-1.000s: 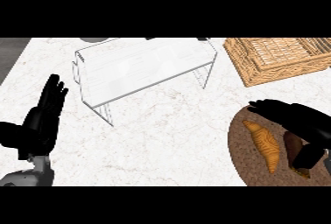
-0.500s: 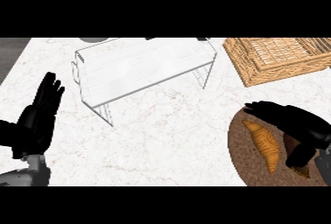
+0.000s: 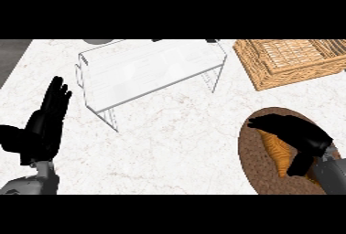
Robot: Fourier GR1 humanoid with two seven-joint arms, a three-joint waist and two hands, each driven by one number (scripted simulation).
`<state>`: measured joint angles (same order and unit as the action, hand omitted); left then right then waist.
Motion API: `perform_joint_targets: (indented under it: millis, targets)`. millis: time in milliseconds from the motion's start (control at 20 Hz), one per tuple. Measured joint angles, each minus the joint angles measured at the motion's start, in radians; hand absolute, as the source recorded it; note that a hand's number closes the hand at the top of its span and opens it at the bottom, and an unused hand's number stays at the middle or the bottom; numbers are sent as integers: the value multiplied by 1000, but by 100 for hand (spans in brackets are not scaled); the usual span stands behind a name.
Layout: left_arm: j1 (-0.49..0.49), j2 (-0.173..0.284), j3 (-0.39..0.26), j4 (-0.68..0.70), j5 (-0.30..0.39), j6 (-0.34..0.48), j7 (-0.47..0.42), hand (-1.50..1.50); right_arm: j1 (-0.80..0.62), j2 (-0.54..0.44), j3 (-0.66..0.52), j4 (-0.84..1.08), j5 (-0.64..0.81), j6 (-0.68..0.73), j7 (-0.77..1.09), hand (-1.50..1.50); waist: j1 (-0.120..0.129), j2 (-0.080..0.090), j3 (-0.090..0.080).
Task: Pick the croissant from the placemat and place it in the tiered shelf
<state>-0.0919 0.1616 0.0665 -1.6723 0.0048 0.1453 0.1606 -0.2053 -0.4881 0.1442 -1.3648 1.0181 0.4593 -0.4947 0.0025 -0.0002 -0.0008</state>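
- Right hand [image 3: 294, 135] sits over the croissant [image 3: 278, 151], fingers nearly straight, reaching left over its upper part and thumb reaching down its right side. I read that as a hand still open over the pastry.
- I cannot tell whether the croissant is off the surface; most of it is hidden under the palm, with only an orange stretch showing below and left of the fingers.
- Under that hand lies the placemat [image 3: 253, 164], a round brown woven one, its left rim showing just left of the fingertips.
- The tiered shelf [image 3: 152, 73], white and glassy, stands well apart from the right hand, up and to its left across bare marble counter [image 3: 182, 137].
- A wicker basket [image 3: 290, 59] sits straight above the right hand, near the far edge, apart from the placemat.
- Left hand [image 3: 44, 125] shows at the left edge, open, fingers straight and pointing up, holding nothing. I log it as resting.
- The shelf's near leg is up and to the right of the left hand, not touching it.
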Motion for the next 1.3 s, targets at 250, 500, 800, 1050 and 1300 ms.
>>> perform_joint_targets:
  millis: [250, 500, 800, 1050, 1300]
  targets:
    - [31, -7, -2, -24, -8, -10, -7, 0, -12, 2, 23, 29, 62, -52, -54, 150, 1, -4, -5]
    - [7, -4, 2, -25, -14, -14, 17, 0, -4, 25, 27, 25, 106, -155, -94, 150, -1, -7, -13]
    - [22, -3, 19, -24, -3, -21, 9, 0, 19, 159, 75, -81, 168, -110, 89, 150, -10, -12, -15]
    - [17, -2, 18, -18, -8, -19, 9, 0, 53, 333, 197, -181, 234, -47, 396, 150, -13, -19, -22]
    - [17, -10, 9, -16, -15, -16, 9, 0, 91, 440, 371, -311, 102, -50, 698, 150, 0, -11, -7]
